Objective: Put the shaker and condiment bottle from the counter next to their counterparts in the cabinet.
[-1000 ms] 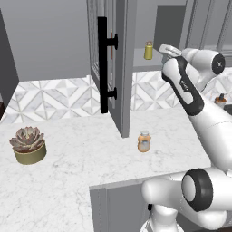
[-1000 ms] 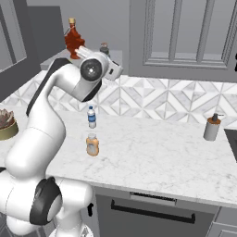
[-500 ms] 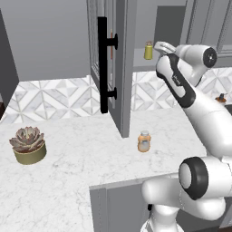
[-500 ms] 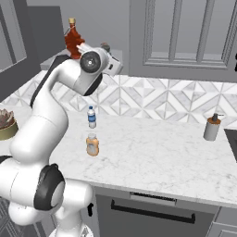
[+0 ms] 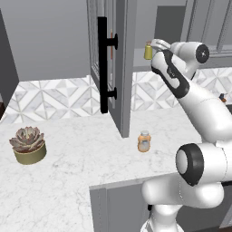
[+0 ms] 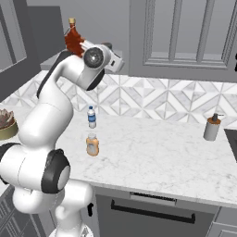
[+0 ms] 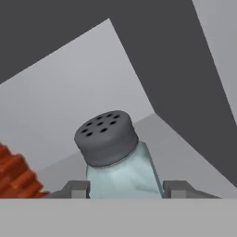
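Observation:
In the hand view the shaker (image 7: 118,155), a pale teal jar with a dark grey holed cap, is tilted between my fingertips (image 7: 76,189), with the gripper (image 7: 125,190) shut on it over the cabinet's grey shelf. The left base view has the gripper (image 5: 157,44) up inside the open cabinet (image 5: 124,68), right beside a slim yellow bottle (image 5: 147,50). The squat orange condiment bottle (image 5: 144,141) (image 6: 92,145) stands upright on the white marble counter (image 5: 81,154) (image 6: 152,152), below the cabinet.
A dark red bottle (image 6: 73,39) (image 7: 14,176) stands on the cabinet shelf beside my hand. The open door's black bar handle (image 5: 103,68) hangs left of the arm. On the counter are a small blue-topped bottle (image 6: 91,117), a potted succulent (image 5: 28,144) and a grey pump dispenser (image 6: 212,128).
The hand has moved left and slightly up, deeper into the cabinet toward the yellow bottle, and now grips the shaker. The orange bottle has stayed in place.

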